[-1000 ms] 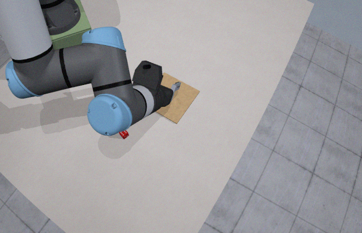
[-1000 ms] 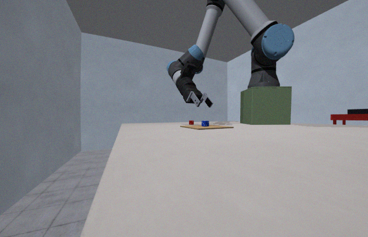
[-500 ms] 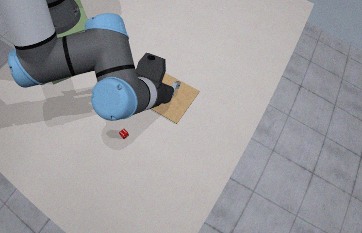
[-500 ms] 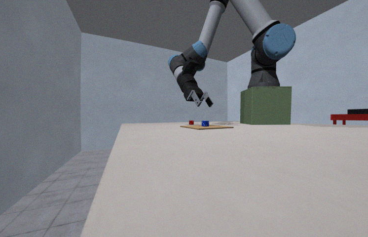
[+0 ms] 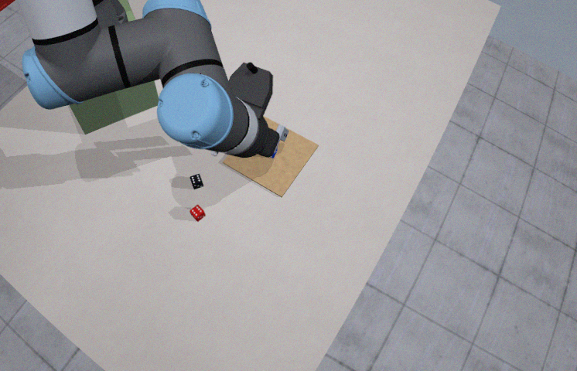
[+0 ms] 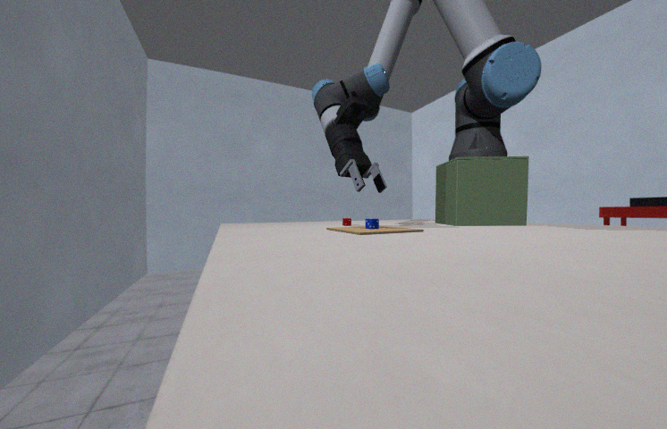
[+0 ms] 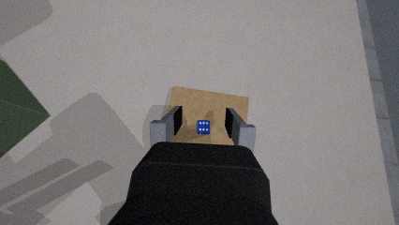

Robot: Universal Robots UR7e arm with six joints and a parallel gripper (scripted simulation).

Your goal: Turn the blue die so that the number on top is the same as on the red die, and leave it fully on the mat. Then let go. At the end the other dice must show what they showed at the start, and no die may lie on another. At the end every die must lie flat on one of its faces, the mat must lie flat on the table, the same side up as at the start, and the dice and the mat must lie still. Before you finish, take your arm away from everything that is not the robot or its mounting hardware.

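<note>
- Fingers spread wide, nothing between them; they hang in the air above the mat, clear of everything in the exterior view [image 6: 367, 180].
- Blue die [image 7: 203, 127] lies flat on the mat, framed in the gap between the two fingers in the wrist view but well below them, touching neither.
- Blue die top face shows six pips, two rows of three.
- In the exterior view the blue die [image 6: 372, 223] sits directly under the fingertips, fully inside the mat's outline.
- Mat [image 7: 211, 103], tan and rectangular, lies flat on the bench [image 5: 282, 257] beneath the fingers; its far edge extends past the fingertips in the wrist view.
- In the top view the wrist covers most of the upper left part of the mat [image 5: 291, 161]; only a sliver of blue shows at the wrist's edge.
- Red die [image 5: 197, 212] sits on the bare bench, off the mat, well apart from the fingers and to the side of them.
- Red die top face: two rows of white pips, looks like six, but too small to count for sure.
- Black die [image 5: 196, 181] also on the bare bench, off the mat, between the red die and the mat's left corner; apart from both, nothing stacked.
- Green pedestal [image 6: 481, 191] carries the arm base, well behind the fingers.
</note>
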